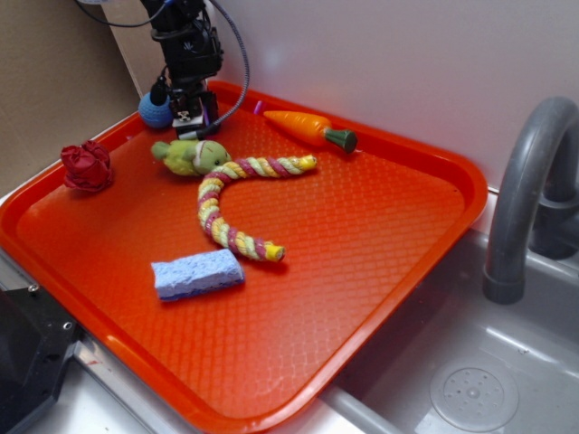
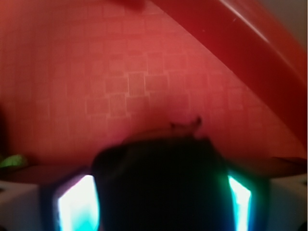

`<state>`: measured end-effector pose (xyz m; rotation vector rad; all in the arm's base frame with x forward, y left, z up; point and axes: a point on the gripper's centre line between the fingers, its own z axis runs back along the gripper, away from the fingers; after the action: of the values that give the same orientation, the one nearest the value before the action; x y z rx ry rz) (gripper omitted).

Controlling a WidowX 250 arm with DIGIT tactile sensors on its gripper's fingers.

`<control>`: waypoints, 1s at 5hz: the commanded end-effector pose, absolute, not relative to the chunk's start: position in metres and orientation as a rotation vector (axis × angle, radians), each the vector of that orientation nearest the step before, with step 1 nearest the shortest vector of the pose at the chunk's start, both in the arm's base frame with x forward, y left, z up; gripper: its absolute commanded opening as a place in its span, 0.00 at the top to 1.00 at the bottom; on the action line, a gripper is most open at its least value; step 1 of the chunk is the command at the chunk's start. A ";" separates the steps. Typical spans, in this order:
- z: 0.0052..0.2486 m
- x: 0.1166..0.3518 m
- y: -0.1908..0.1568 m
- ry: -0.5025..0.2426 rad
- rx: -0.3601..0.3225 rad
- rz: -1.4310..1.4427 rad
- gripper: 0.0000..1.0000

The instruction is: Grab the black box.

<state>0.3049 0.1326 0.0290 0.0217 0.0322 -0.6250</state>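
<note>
In the wrist view the black box (image 2: 156, 168) fills the whole gap between my two lit fingers (image 2: 77, 202), blurred and very close to the camera. Both pads press against its sides, so my gripper (image 2: 156, 197) is shut on it. In the exterior view my gripper (image 1: 192, 122) stands low over the far left corner of the orange tray (image 1: 380, 244). The box itself is mostly hidden there by the fingers.
A blue ball (image 1: 154, 110) touches the gripper's left side. A green plush toy (image 1: 190, 155) and a braided rope (image 1: 240, 203) lie just in front. Also on the tray are a carrot (image 1: 308, 128), a blue sponge (image 1: 197, 274) and a red cloth lump (image 1: 87, 166). A grey faucet (image 1: 520, 199) stands right.
</note>
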 end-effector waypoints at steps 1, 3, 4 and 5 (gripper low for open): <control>0.061 0.306 0.127 -0.054 0.057 -0.649 1.00; 0.138 0.263 0.111 -0.108 0.166 -0.310 1.00; 0.190 0.239 0.083 -0.091 0.105 -0.083 1.00; 0.212 0.225 0.055 -0.033 0.040 -0.031 1.00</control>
<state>0.2199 0.0581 0.1946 0.0200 0.0335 -0.0147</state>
